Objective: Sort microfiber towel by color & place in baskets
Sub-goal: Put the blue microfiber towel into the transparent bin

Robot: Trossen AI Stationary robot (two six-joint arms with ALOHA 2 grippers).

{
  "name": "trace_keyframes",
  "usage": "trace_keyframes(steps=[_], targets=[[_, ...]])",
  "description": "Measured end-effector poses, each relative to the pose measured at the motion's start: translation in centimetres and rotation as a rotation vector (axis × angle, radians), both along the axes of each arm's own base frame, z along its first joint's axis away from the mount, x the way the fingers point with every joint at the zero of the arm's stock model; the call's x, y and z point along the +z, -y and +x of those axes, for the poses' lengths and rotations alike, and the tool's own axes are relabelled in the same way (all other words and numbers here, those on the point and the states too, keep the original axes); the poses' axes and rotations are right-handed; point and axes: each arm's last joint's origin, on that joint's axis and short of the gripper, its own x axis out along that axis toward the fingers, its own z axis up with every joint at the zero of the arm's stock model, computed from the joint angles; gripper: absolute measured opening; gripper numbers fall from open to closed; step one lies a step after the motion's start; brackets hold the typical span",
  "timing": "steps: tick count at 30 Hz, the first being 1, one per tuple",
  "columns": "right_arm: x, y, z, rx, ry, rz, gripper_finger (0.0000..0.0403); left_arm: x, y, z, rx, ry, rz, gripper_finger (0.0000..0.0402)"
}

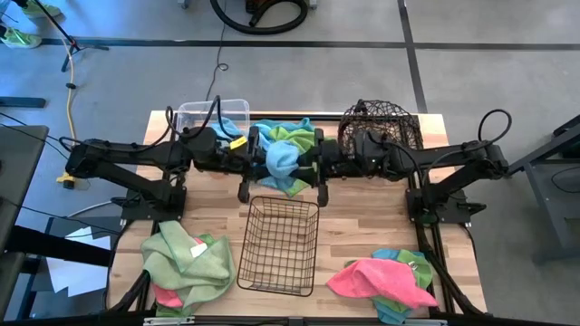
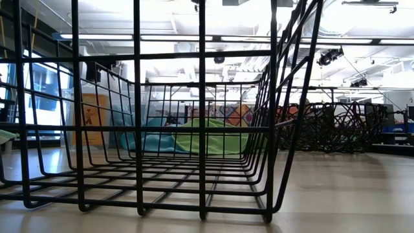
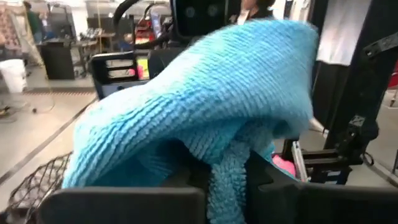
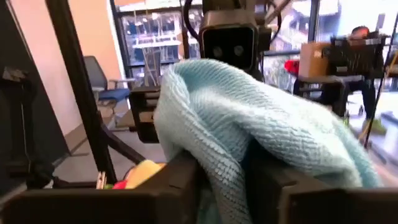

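Grippers, left [image 1: 256, 156] and right [image 1: 304, 161], both clamp one blue towel [image 1: 281, 159]; one should release before binning at eleven o'clock.

The counter [image 1: 362, 226] is made of light wooden planks and stands on a grey concrete floor [image 1: 507, 81]. Dark lines [image 1: 412, 54] run over this floor, one across and others toward the counter. A yellow cable [image 1: 71, 91] lies on the floor near the counter's left side, and a black hose [image 1: 258, 18] curls in a loop beyond the far edge. In the low view the room behind has a white ceiling [image 2: 174, 16] with long light strips [image 2: 103, 37] and pipes. Big windows [image 4: 155, 37] let in daylight, and a blue chair [image 4: 106, 81] stands next to an orange wall [image 4: 81, 43]. A white bucket [image 3: 12, 74] stands on the floor far behind.
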Motion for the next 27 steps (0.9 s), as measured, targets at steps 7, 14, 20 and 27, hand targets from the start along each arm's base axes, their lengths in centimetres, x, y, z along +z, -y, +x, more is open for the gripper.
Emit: trace_keyframes(steps=[7,14,20,27], targets=[[1.0,0.6,-2.2,-0.054,-0.051,-0.034,0.0206,0.6,-1.4,-3.1,0.146,-0.088,0.02,0.0005],[1.6,1.5,-5.5,-0.079,-0.17,-0.027,0.0232,1.4,-3.1,-8.4,0.488,-0.168,0.036,0.0003],[1.1,2.5,-7.3,-0.173,-0.289,0.104,0.023,-0.9,-5.3,-11.5,0.938,-0.246,-0.06,0.0001],[0.9,3.7,-8.5,-0.261,-0.354,0.174,0.0229,-4.1,-10.1,-12.5,1.22,-0.351,-0.311,0.0001]])
